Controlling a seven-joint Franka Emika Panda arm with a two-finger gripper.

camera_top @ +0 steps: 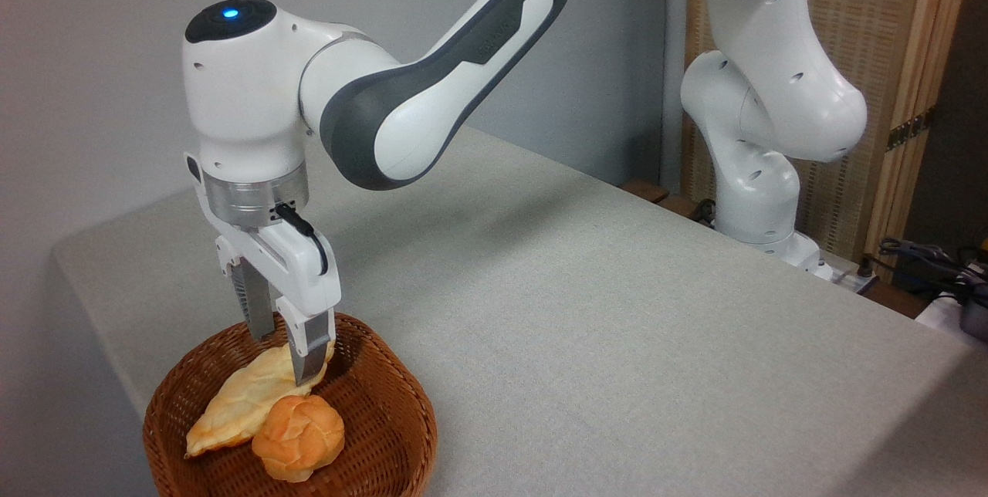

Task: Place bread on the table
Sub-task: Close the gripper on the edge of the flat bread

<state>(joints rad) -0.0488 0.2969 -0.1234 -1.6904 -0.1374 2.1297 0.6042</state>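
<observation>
The spread end effector (292, 350) is set astride the long pale-golden braided bread (247, 397); a firm, centred pinch is advised.

Table (587, 343): large, rectangular, covered in light grey cloth with a fine woven texture; cloth hangs over the left and near edges. Corner at far left, long far edge running down to the right.

Directly on it: brown wicker basket (386, 435), near left corner, close to the near edge, partly cut off by the bottom of the view. Robot arm base (760, 211), white, at the far right edge. Cables (926, 258) beyond the right end.
</observation>
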